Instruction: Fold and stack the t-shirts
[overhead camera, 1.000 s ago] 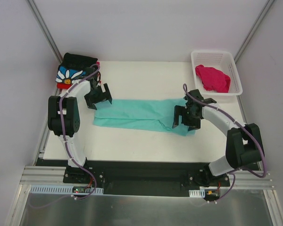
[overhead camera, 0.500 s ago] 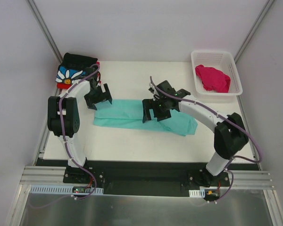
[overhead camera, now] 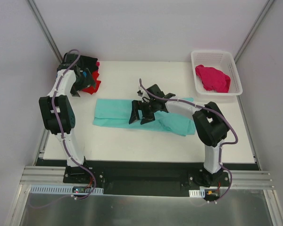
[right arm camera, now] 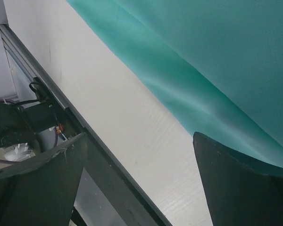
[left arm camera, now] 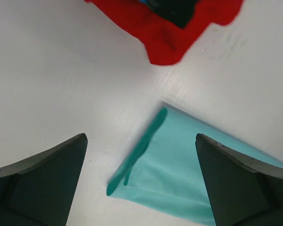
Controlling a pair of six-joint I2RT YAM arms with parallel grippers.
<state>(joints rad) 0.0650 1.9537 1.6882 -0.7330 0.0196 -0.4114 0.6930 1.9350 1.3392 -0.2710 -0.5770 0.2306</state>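
Note:
The mint-teal t-shirt (overhead camera: pixel 118 113) lies as a long folded strip across the table's middle. My right gripper (overhead camera: pixel 137 114) is open and empty over the strip's middle; its wrist view shows the teal cloth (right arm camera: pixel 203 56) past the open fingers. My left gripper (overhead camera: pixel 78 84) is open and empty at the far left, beside the red shirt (overhead camera: pixel 91 85) and the black shirt (overhead camera: pixel 85 61) stacked there; its daisy print is mostly hidden by the arm. The left wrist view shows the red shirt (left arm camera: pixel 165 33) and the teal shirt's left corner (left arm camera: pixel 188 174). The magenta-pink shirt (overhead camera: pixel 212 77) lies in the basket.
The white lattice basket (overhead camera: pixel 235 70) stands at the back right corner. The table's near edge and black rail (right arm camera: pixel 61 117) show in the right wrist view. Grey walls close in the table at left, right and back.
My right gripper has moved left along the teal shirt from its right end to its middle. My left gripper has moved from the shirt's left end back to the stack at the far left.

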